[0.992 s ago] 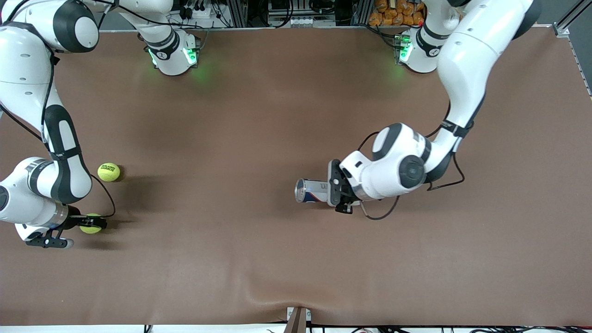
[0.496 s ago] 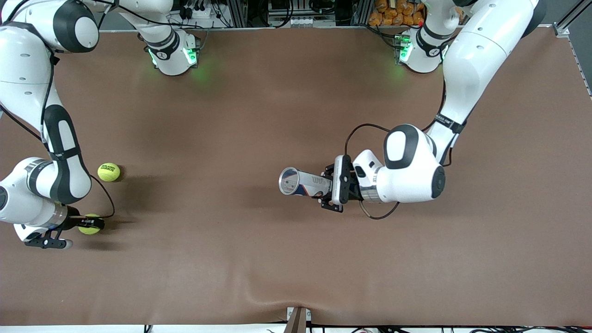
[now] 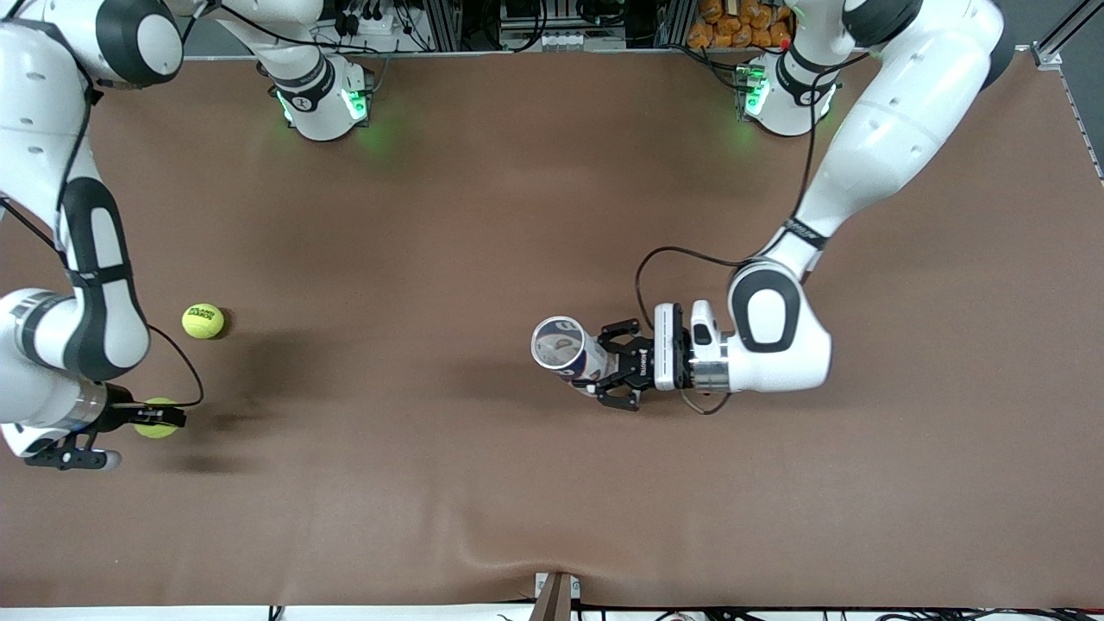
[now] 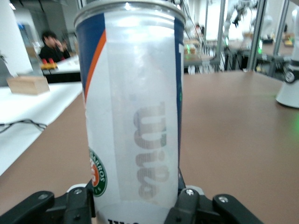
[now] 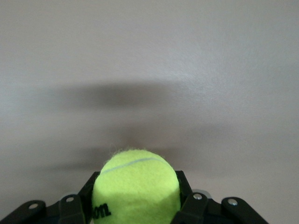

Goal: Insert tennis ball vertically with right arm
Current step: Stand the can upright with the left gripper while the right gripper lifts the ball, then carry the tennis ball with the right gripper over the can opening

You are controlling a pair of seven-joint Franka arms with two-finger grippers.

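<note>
- The tennis ball [image 3: 155,417] sat pinched between the fingers of the right gripper [image 3: 164,417], held just above the table [image 3: 483,483] near the right arm's end; the right wrist view showed the black fingers [image 5: 187,198] pressed against both sides of the ball [image 5: 137,189].
- A second tennis ball [image 3: 203,321] lay loose on the brown surface close by, farther from the front camera than the held one.
- The can [image 3: 565,348], a tall Wilson tube, was gripped low on its body by the left gripper [image 3: 614,373] over the middle of the table, its open mouth turned up toward the camera; the left wrist view showed the can [image 4: 133,107] standing upright between the claw fingers [image 4: 187,205].
- Ball and can stood well apart, so the long carry looked the main risk: a shallow pinch on the round felt could let the ball slip out on the way.
- A drop slightly off the tube's axis would likely catch the rim and bounce the ball away, since the mouth seemed barely wider than the ball.
- The right arm [image 3: 86,285] was folded down at its edge of the table, gripper pointing straight down; the left arm [image 3: 862,164] reached in from its base, forearm bent toward the centre.
</note>
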